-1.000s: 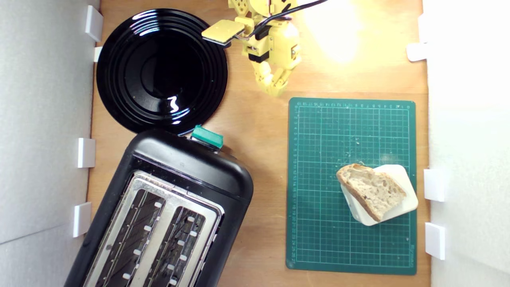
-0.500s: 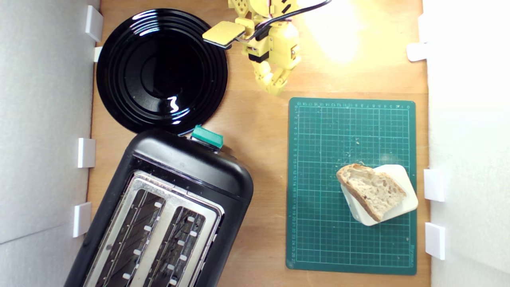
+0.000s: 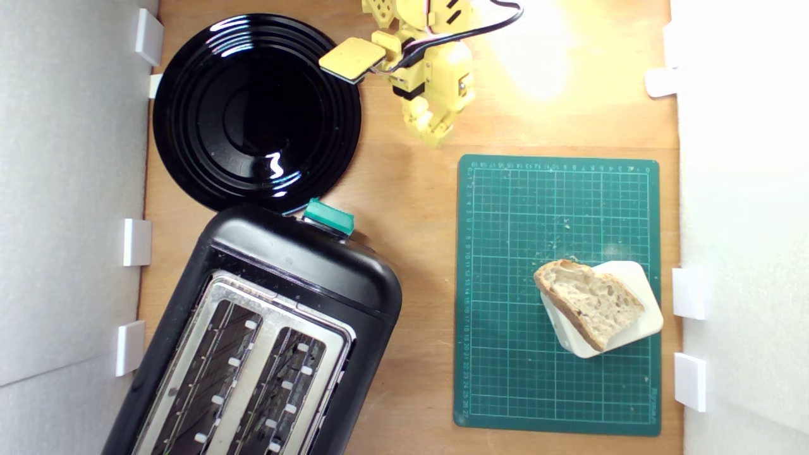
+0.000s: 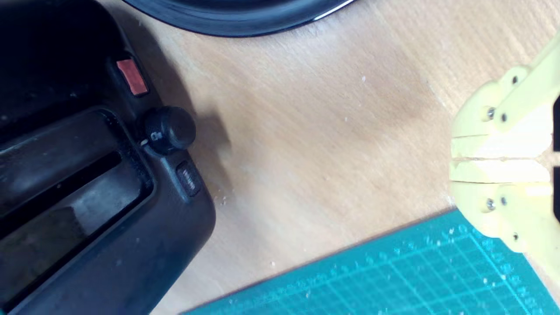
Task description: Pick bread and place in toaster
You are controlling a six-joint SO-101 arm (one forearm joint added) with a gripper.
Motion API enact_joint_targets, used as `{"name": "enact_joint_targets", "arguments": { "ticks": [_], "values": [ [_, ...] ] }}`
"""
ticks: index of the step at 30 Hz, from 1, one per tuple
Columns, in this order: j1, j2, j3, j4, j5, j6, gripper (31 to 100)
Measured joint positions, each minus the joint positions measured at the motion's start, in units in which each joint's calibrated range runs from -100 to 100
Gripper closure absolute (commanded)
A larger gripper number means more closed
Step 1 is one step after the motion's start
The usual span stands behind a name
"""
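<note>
The bread [image 3: 589, 302], a half-oval slice with brown crust, lies on a white rounded-square block [image 3: 641, 316] on the green cutting mat [image 3: 512, 253] at the exterior view's right. The black toaster [image 3: 253, 335] with silver slots and a teal lever [image 3: 328, 217] fills the lower left; its end with a round knob [image 4: 168, 129] shows in the wrist view. My yellow gripper [image 3: 433, 136] hangs at the top centre, far from the bread, above bare wood. Its fingers [image 4: 498, 159] are pressed together with nothing between them.
A round black plate [image 3: 256, 114] sits at the exterior view's upper left, touching the toaster's end. White foam walls with white clips [image 3: 689, 292] line both sides of the wooden table [image 3: 411, 253]. The mat's corner [image 4: 393, 271] shows in the wrist view.
The gripper has drawn back slightly toward the exterior view's top and rotated a little. Bread, toaster and plate have not moved.
</note>
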Motion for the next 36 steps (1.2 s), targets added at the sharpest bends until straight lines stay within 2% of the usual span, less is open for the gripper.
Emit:
{"name": "enact_joint_targets", "arguments": {
  "ticks": [3, 8, 15, 19, 26, 31, 36],
  "values": [
    [0.0, 4.0, -4.1, -2.1, -0.8, 0.0, 95.5],
    [0.0, 11.8, -8.4, -7.6, -4.7, 0.0, 95.4],
    [0.0, 26.1, -8.5, -11.3, -22.5, 0.0, 95.4],
    [0.0, 34.2, -8.5, -14.9, -33.6, 0.0, 95.4],
    [-2.4, 43.0, -8.5, -15.5, -44.7, 0.0, 95.0],
    [-3.1, 46.1, -8.5, -15.5, -48.5, 0.0, 87.1],
    [-3.2, 46.2, -8.5, -15.6, -48.6, 0.1, 85.8]
  ]
}}
